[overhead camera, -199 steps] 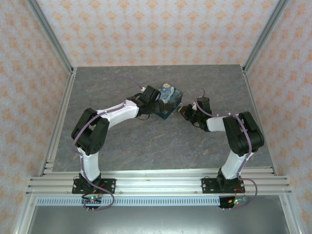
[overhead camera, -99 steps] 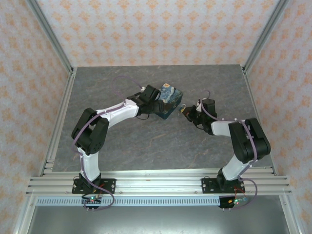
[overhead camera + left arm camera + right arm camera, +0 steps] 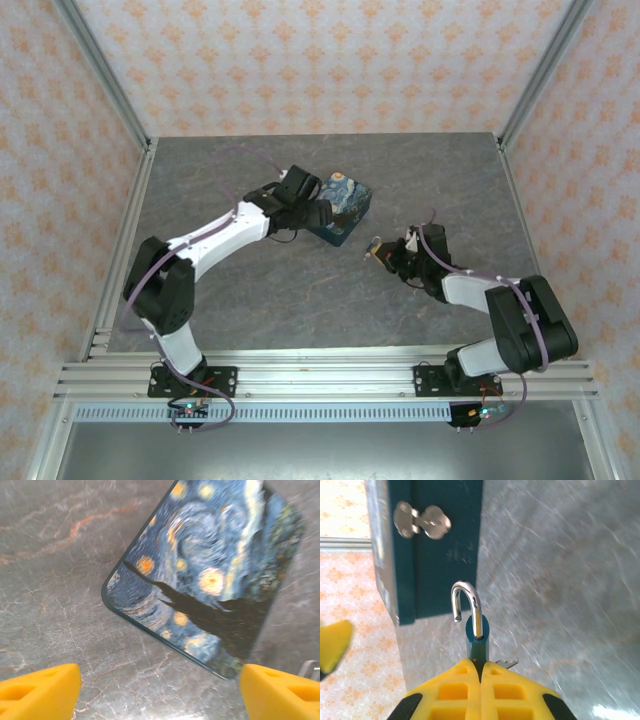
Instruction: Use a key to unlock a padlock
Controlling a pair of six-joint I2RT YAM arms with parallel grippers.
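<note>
Grey, marble-patterned surface [image 3: 250,290], with two robot arms reaching in from its near edge. On the left, the left hand [image 3: 160,692] hovers by a painted box [image 3: 210,575] that lies about midway across the surface, toward the far edge. Its yellow fingers [image 3: 37,692] stand wide apart and touch nothing, with the box just ahead of them. The hand is lifting away from the box.

On the right, apart from the box, the right hand [image 3: 480,675] is pinched tight on the body of the padlock [image 3: 477,642], a small teal lock. Its shackle [image 3: 468,595] points away from the hand toward the box's dark side. One end hangs free, so the lock appears open. The key [image 3: 506,664], a pale sliver, sticks out beside the lock's base and is probably seated in it. A metal hasp [image 3: 420,522] shows on the side of the box.
</note>
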